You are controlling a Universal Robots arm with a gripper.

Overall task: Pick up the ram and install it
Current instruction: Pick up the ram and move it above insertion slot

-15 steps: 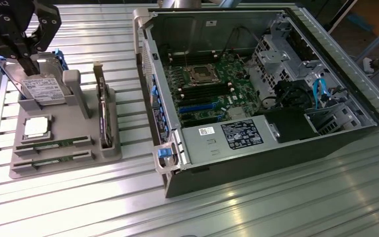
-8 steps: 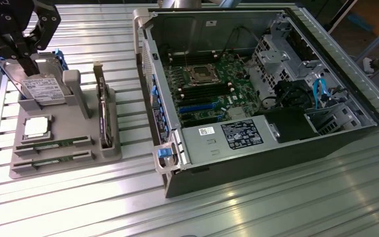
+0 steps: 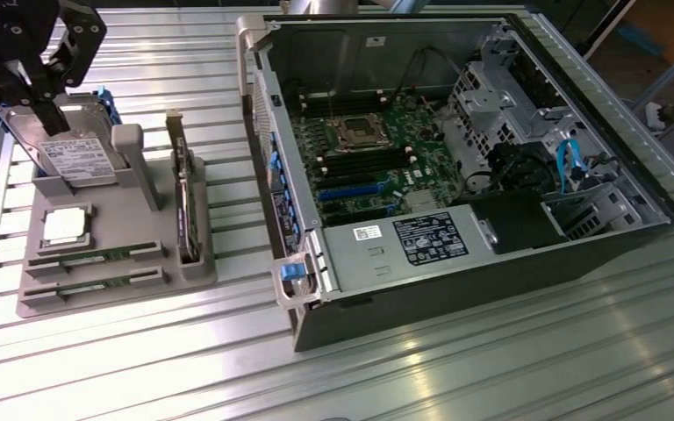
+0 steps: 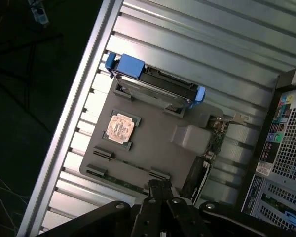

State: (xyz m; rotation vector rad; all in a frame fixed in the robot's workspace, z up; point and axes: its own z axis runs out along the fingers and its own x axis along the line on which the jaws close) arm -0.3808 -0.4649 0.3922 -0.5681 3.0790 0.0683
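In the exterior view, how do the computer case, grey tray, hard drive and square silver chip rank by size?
Largest to smallest: computer case, grey tray, hard drive, square silver chip. None look alike.

The gripper [image 3: 46,118], with fingers closed together, hangs over the hard drive [image 3: 80,158] at the 11 o'clock corner of the gray tray [image 3: 179,279]. Two ram sticks [image 3: 91,257] lie at its 6 o'clock edge. The open computer case [image 3: 455,294] stands at 3 o'clock.

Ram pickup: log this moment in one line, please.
gripper shut, above gray tray | ram sticks both in tray slots, not gripped | hard drive, CPU on tray | PC case open
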